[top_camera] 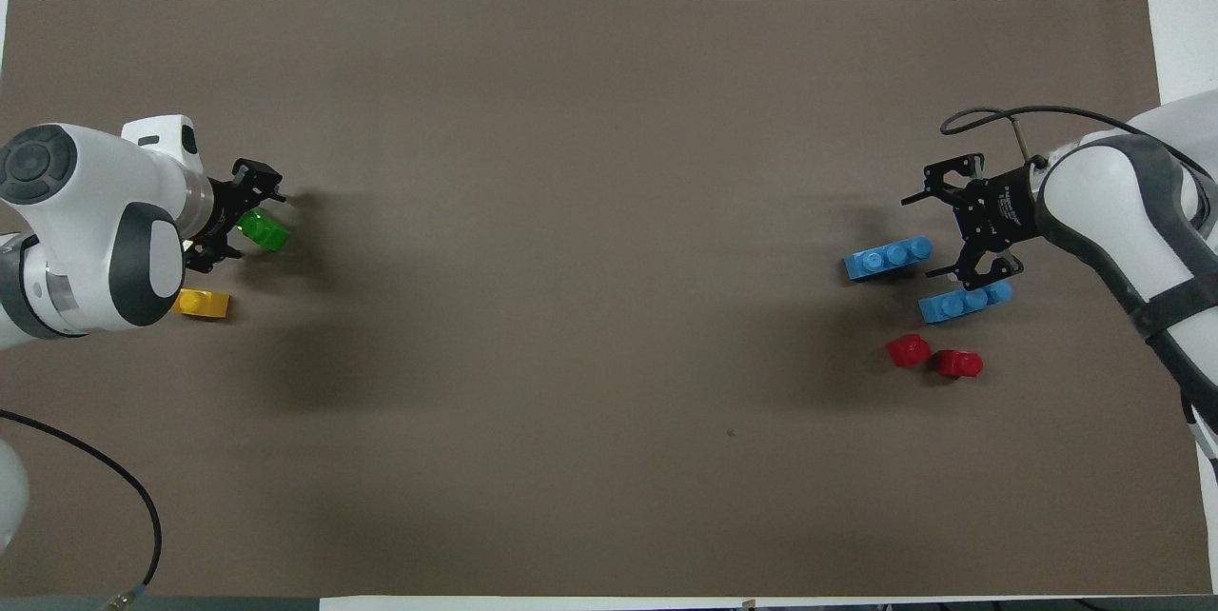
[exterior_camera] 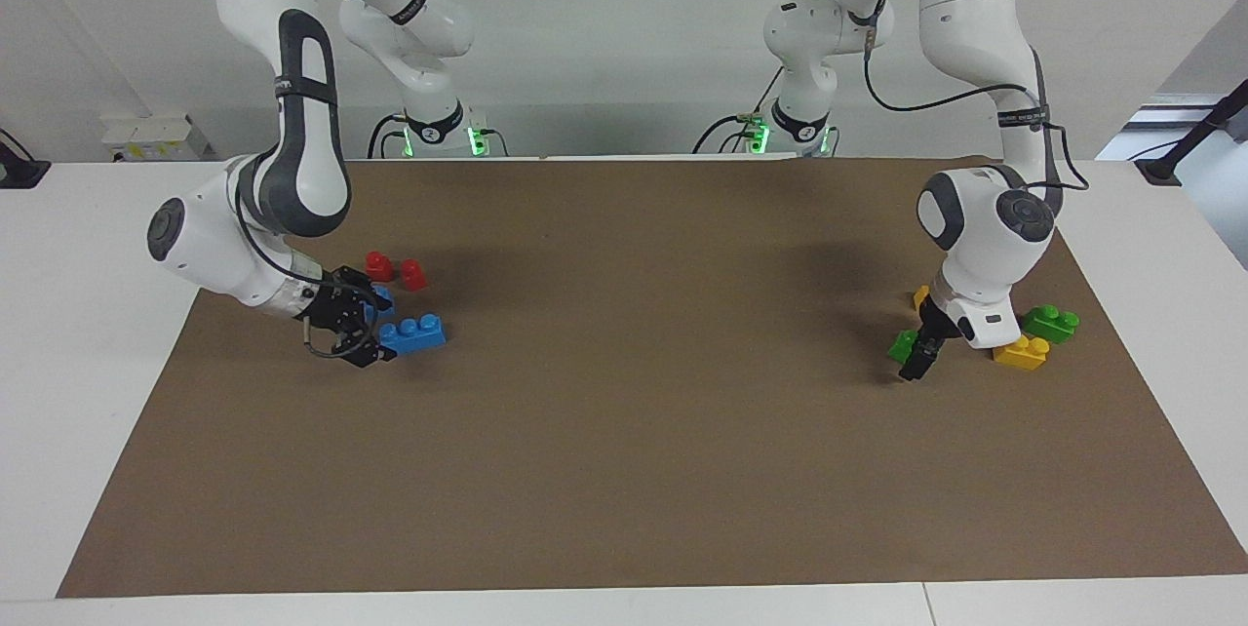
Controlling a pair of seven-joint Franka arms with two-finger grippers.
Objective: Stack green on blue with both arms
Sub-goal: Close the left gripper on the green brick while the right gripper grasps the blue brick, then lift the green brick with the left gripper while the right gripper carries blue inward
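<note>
Bright-green two-stud brick (top_camera: 263, 229) on brown mat (exterior_camera: 624, 470) at left arm's end, between parted fingers of left gripper (exterior_camera: 920, 359); grip uncertain. Right gripper (exterior_camera: 363, 333) open, low beside sky-blue three-stud brick (exterior_camera: 413, 332), second blue brick (top_camera: 965, 303) and two red bricks (exterior_camera: 395, 270) nearer robots.

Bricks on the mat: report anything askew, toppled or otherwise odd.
Nothing stands out. Blue bricks and red pieces lie flat by the right gripper; green brick and yellow brick lie flat by the left gripper.
</note>
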